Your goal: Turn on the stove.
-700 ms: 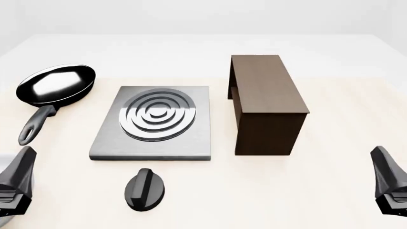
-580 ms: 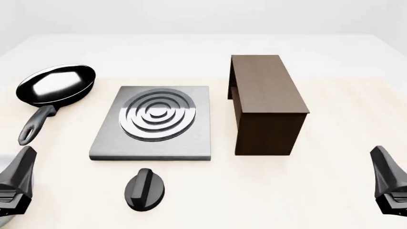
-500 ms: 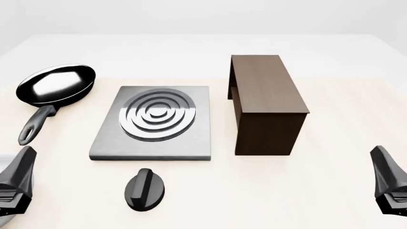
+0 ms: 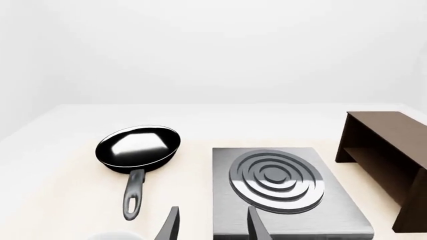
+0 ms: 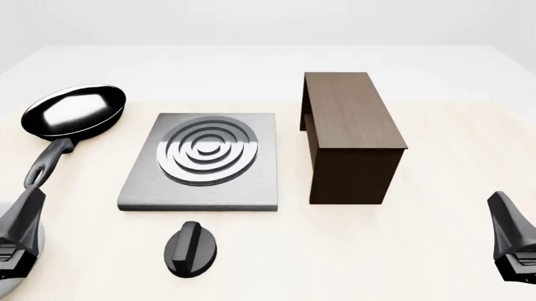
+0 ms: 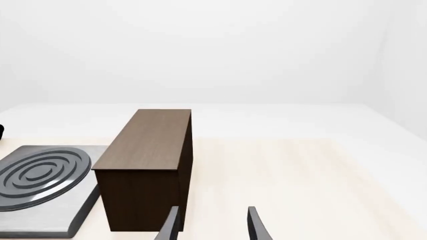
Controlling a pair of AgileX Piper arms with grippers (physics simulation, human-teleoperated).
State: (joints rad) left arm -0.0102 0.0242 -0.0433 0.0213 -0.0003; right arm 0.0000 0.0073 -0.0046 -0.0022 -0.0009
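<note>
Change since earlier: only the left gripper differs; it now sits a little higher and further left at the near left edge of the front view, while everything on the table lies as before.
Left gripper state: its two fingers stand apart with a bare gap between them, holding nothing, as the left wrist view shows.
Right gripper: low at the near right edge of the front view; in the right wrist view its fingers are likewise spread and hold nothing.
Stove: the flat grey plate with raised oval rings lies left of centre on the table, well ahead of both grippers.
Knob: the small black round knob with a ridge sits just on the near side of the plate's front edge, apart from it and untouched, between the two grippers but closer to the left one.
Frying pan: shiny black, to the left of the plate, its handle pointing toward the near side.
Wooden box: dark brown and tall, standing just right of the plate.
</note>
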